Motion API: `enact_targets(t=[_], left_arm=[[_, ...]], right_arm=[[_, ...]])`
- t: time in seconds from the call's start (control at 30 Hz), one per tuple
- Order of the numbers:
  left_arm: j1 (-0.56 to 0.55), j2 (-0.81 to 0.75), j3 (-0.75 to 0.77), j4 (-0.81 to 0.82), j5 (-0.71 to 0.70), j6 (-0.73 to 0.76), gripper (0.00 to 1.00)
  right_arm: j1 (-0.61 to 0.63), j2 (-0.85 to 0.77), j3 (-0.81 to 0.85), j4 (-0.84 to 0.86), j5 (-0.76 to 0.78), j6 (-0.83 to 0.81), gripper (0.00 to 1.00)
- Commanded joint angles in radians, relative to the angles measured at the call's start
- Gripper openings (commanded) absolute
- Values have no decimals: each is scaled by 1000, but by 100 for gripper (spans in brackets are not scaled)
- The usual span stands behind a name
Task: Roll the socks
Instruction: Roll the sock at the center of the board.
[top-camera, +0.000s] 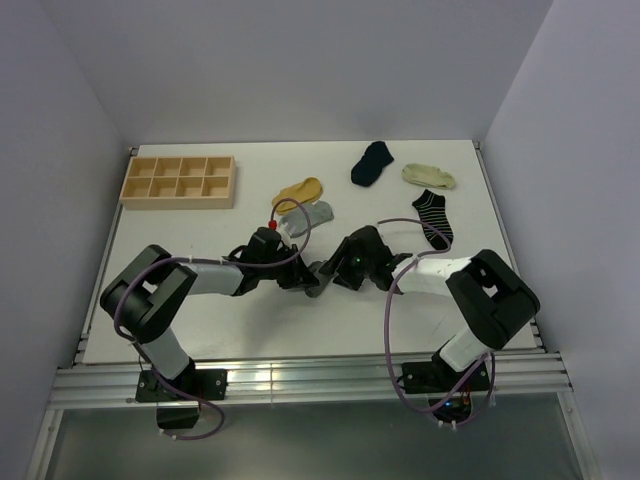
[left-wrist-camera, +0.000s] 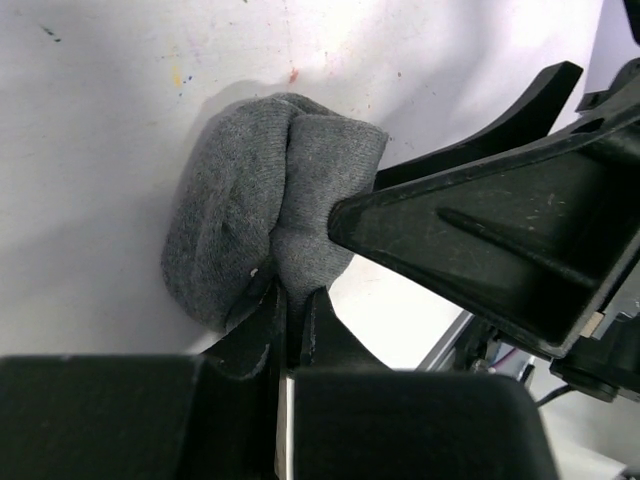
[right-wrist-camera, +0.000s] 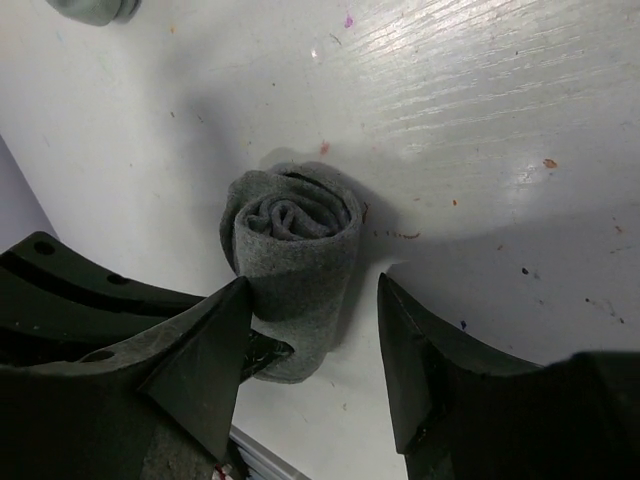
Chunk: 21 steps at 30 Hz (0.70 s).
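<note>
**Dark grey sock rolled up, left claw pinching it, right claw released around it**

The dark grey sock (right-wrist-camera: 295, 240) is lying as a tight roll on the white table (top-camera: 200, 235), to the right of the wooden tray (top-camera: 180, 203) and nearer the arms' bases than it. The left claw (left-wrist-camera: 290, 300) is clenching a fold of fabric at the roll's edge. The right claw (right-wrist-camera: 312, 285) is standing open, its fingers (right-wrist-camera: 420, 350) on either side of the roll, with table showing between one of them and the fabric. The yellow sock (top-camera: 298, 189) and the light grey sock (top-camera: 308, 213) are lying just right of the tray, touching. The navy sock (top-camera: 372, 163), cream sock (top-camera: 428, 176) and striped sock (top-camera: 433, 218) are lying farther right of it.
</note>
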<state>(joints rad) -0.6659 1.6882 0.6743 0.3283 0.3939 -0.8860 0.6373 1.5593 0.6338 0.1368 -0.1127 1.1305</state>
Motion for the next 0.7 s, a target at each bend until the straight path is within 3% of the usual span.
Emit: enact_targets(t=[0.0, 0.2, 0.3, 0.33, 0.4, 0.47, 0.67], left_arm=[[3, 48, 1, -48, 34, -4, 0], [8, 67, -1, -57, 48, 2, 0], [9, 71, -4, -57, 43, 7, 0], [11, 65, -5, -58, 39, 9, 0], [9, 56, -4, -64, 27, 30, 0], [9, 33, -4, -87, -7, 56, 7], [-32, -84, 27, -190, -209, 166, 43]], right_arm=[[5, 31, 17, 40, 30, 8, 59], [5, 80, 32, 59, 10, -1, 54], [5, 91, 35, 50, 5, -3, 38], [5, 90, 37, 44, 8, -6, 25], [5, 85, 46, 21, 15, -20, 13], [5, 85, 69, -32, 24, -37, 0], [5, 79, 124, -175, 44, -63, 0]])
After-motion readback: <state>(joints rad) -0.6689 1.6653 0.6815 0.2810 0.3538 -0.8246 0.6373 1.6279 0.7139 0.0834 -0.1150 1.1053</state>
